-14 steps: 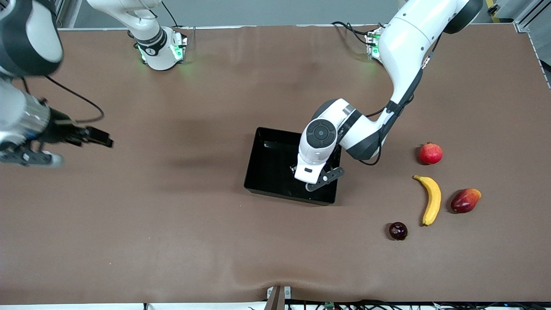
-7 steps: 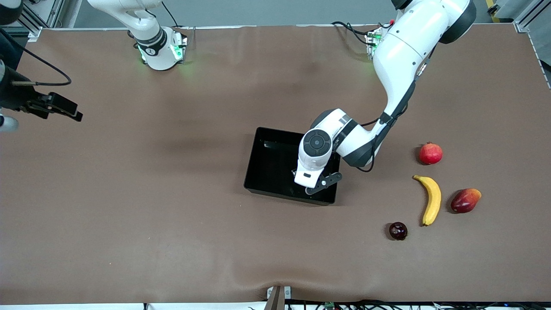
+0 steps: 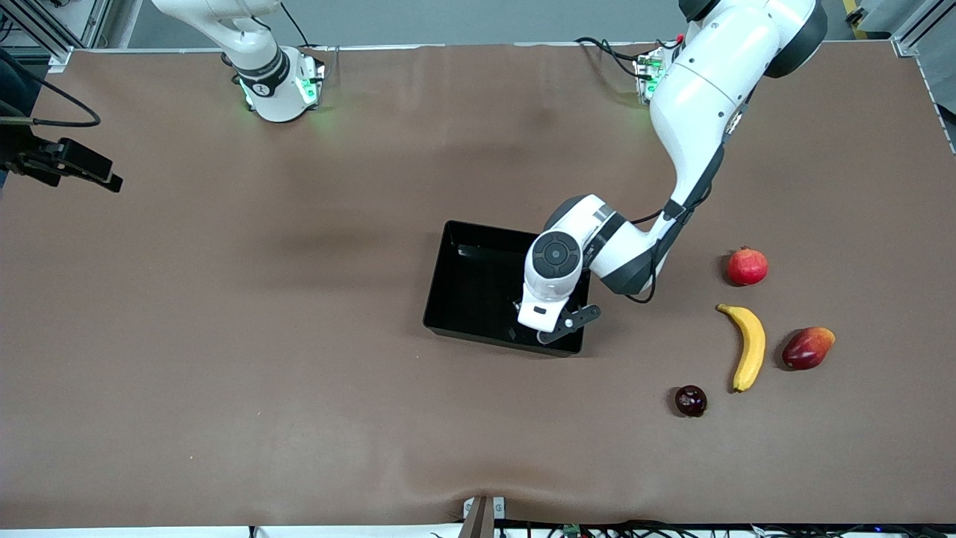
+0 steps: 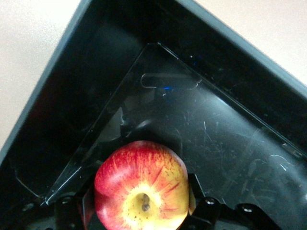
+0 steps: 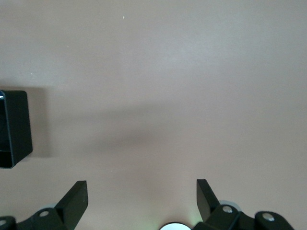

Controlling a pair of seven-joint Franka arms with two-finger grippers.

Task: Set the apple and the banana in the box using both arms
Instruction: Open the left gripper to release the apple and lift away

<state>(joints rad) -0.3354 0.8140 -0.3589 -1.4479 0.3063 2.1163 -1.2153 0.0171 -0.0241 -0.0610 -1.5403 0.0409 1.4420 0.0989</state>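
Observation:
My left gripper point(image 3: 550, 333) is down inside the black box point(image 3: 442, 278), at its corner nearer the front camera. In the left wrist view its fingers point(image 4: 197, 211) press both sides of the red, yellow-streaked apple point(image 4: 141, 184), just above the box floor point(image 4: 216, 120). The hand hides the apple in the front view. The yellow banana point(image 3: 749, 345) lies on the table toward the left arm's end, apart from the box. My right gripper point(image 3: 86, 170) is open and empty at the right arm's end of the table, and also shows in the right wrist view point(image 5: 141, 187).
A red pomegranate point(image 3: 747, 266), a red-yellow pointed fruit point(image 3: 807, 347) and a dark plum point(image 3: 691, 400) lie around the banana. The box corner shows in the right wrist view point(image 5: 14, 127). Brown table cloth lies all around.
My right arm has pulled away to the table's edge at its own end. My left hand has shifted slightly within the box, toward the corner nearer the front camera.

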